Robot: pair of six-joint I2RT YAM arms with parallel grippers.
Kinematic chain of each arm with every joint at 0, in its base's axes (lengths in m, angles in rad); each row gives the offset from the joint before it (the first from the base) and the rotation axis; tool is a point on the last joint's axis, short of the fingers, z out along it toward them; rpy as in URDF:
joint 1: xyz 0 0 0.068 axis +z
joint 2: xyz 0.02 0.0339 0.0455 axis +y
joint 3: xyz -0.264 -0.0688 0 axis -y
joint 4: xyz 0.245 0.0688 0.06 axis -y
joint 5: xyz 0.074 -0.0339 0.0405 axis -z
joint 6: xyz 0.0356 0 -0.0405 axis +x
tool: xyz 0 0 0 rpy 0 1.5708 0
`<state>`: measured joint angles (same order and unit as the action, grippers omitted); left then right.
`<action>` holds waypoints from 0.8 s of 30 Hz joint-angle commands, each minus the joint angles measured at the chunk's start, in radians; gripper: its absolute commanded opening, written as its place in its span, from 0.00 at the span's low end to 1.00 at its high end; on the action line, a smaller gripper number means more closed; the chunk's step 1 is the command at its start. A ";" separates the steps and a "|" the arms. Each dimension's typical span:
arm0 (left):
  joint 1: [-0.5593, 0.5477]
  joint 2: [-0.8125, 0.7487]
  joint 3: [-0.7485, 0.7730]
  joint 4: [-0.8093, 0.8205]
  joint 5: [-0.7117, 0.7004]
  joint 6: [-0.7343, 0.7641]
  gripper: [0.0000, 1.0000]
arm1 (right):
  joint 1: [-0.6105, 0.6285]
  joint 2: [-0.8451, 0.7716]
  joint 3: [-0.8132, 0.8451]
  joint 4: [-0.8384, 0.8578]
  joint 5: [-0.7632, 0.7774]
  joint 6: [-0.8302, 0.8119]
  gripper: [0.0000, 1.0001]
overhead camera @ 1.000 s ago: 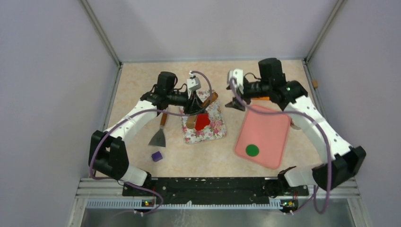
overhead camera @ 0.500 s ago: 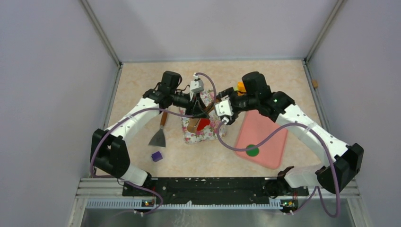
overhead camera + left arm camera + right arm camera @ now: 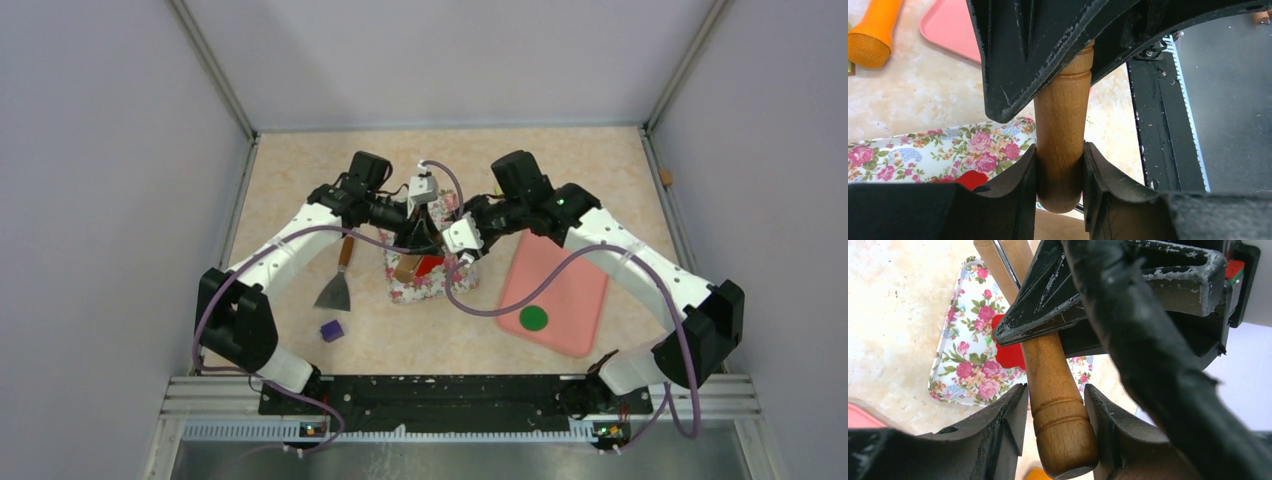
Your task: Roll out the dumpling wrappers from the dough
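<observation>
1. The left gripper (image 3: 1060, 150) is clamping the wooden handle of the rolling pin (image 3: 1062, 115). Its fingers (image 3: 1015, 195) are pressing against both sides of the shaft.
2. The right gripper (image 3: 1055, 388) is sitting around the ringed butt end of the same handle. Its fingers (image 3: 998, 432) are set narrow and are lying close along either side. I cannot tell whether they are actually squeezing the wood.
3. Both grippers are meeting over the flowered tray (image 3: 425, 290) in the middle of the table (image 3: 300, 170). The left one is holding lower on the handle, nearer the tray.
4. The red dough (image 3: 430, 265) is lying on the flowered tray, partly hidden under the rolling pin and the grippers, so its outline is not showing clearly.
5. A green disc (image 3: 533, 318), flat and round, is lying on the pink tray (image 3: 565, 270) toward its near end, well apart from both grippers.
6. The pink tray is lying to the right of the flowered tray, not touching it.
7. A scraper (image 3: 335, 290) is lying on the table left of the flowered tray, and a purple cube (image 3: 331, 329) is sitting nearer the arm bases.
8. An orange tool (image 3: 870, 35) is lying on the table near a corner of the pink tray.
</observation>
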<state>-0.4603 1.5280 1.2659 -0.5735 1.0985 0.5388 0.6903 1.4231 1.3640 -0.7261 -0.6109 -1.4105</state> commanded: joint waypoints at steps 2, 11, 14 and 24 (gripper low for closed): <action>0.000 -0.015 0.029 0.093 0.008 -0.021 0.00 | 0.037 -0.022 0.038 -0.065 -0.082 0.006 0.42; 0.015 0.001 -0.024 0.262 -0.048 -0.131 0.01 | 0.051 -0.048 0.035 -0.083 -0.073 0.088 0.01; 0.028 0.001 -0.058 0.336 -0.088 -0.191 0.17 | 0.053 -0.052 0.037 -0.080 -0.060 0.146 0.00; 0.017 -0.072 -0.197 0.512 -0.127 -0.215 0.47 | 0.008 0.033 0.171 -0.118 -0.026 0.523 0.00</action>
<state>-0.4561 1.5093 1.1095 -0.2081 1.0763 0.3355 0.6968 1.4460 1.4296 -0.8150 -0.5392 -1.0870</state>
